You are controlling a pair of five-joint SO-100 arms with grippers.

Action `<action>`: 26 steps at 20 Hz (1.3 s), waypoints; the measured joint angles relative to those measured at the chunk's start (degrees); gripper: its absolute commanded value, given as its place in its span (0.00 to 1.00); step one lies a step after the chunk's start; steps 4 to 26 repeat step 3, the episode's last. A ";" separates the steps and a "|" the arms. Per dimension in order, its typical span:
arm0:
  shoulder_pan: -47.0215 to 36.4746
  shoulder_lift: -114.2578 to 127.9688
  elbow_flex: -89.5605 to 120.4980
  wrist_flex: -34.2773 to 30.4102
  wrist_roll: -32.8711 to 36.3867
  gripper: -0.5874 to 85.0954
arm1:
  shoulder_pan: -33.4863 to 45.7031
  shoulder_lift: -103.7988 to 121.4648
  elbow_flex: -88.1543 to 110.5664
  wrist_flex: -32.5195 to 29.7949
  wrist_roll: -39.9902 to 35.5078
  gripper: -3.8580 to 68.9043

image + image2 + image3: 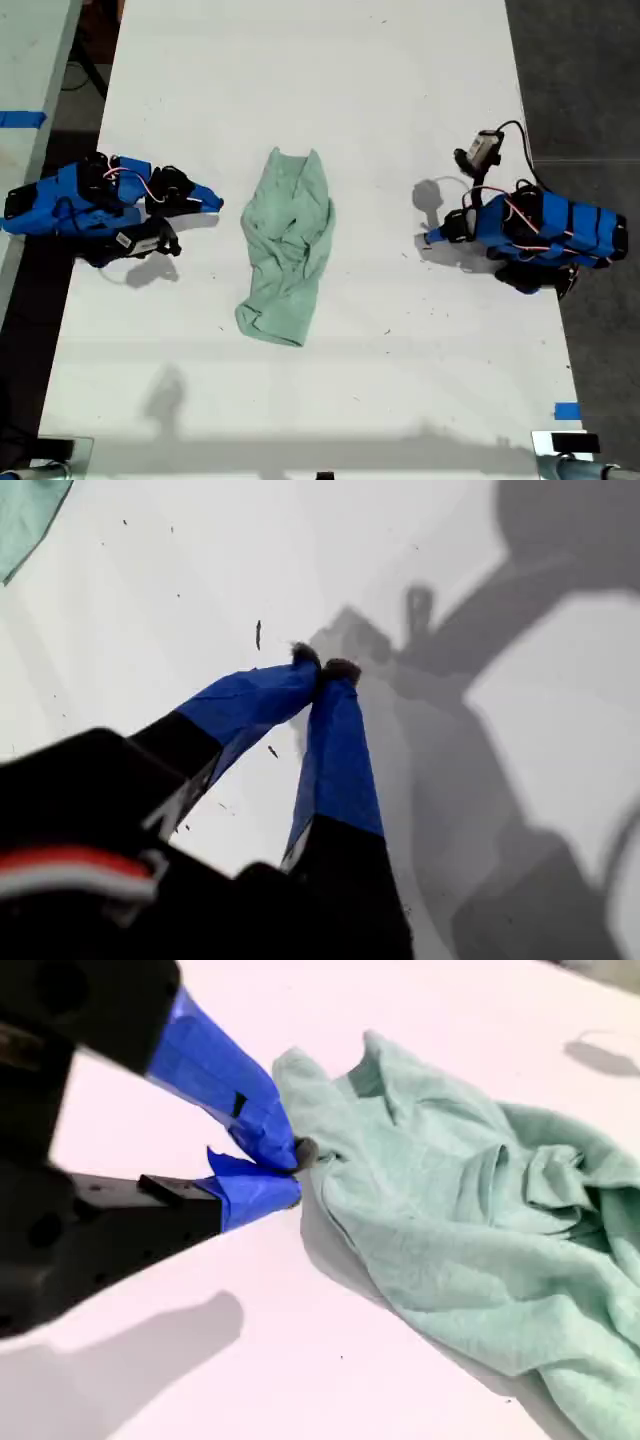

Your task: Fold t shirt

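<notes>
although the t shirt (288, 245) has been laid in the middle of the white table (420, 80), no tidy fold can be made out in it yet: it is seen as a long, wrinkled, bunched strip of pale mint-green cloth, running from its narrower far end down to a rolled lump at the near end in the exterior view. the task is therefore judged to be at or near its start, with the spreading, the flattening and every fold left to be done.

my second gripper (290, 1165) is shown with its blue-taped jaws closed tip to tip just beside an edge of the shirt; whether cloth is actually pinched cannot be told from the second wrist view, though in the exterior view the arm at the left side, which faces the shirt the same way, appears to stand apart from it. my first gripper (325, 668) is likewise seen drawn together, with nothing between its jaws, over bare table; only a corner of the shirt is caught at the picture's edge, so it is held well apart from the garment.
</notes>
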 measured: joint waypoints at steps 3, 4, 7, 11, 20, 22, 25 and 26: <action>-0.88 1.23 0.09 0.09 0.09 0.00 | 0.00 0.00 0.00 0.00 0.00 0.08; -0.88 1.23 0.09 0.09 0.09 0.00 | 0.00 0.00 0.00 0.00 0.00 0.08; -0.88 1.23 0.09 0.09 0.09 0.00 | 0.00 0.00 0.00 0.00 0.00 0.08; -0.88 1.23 0.09 0.09 0.09 0.00 | 0.00 0.00 0.00 0.00 0.00 0.08; -0.88 1.23 0.09 0.09 0.09 0.00 | 0.00 0.00 0.00 0.00 0.00 0.08; -0.88 1.23 0.09 0.09 0.09 0.00 | 0.00 0.00 0.00 0.00 0.00 0.08; -0.88 1.23 0.09 0.09 0.09 0.00 | 0.00 0.00 0.00 0.00 0.00 0.08; -0.88 1.23 0.09 0.09 0.09 0.00 | 0.00 0.00 0.00 0.00 0.00 0.08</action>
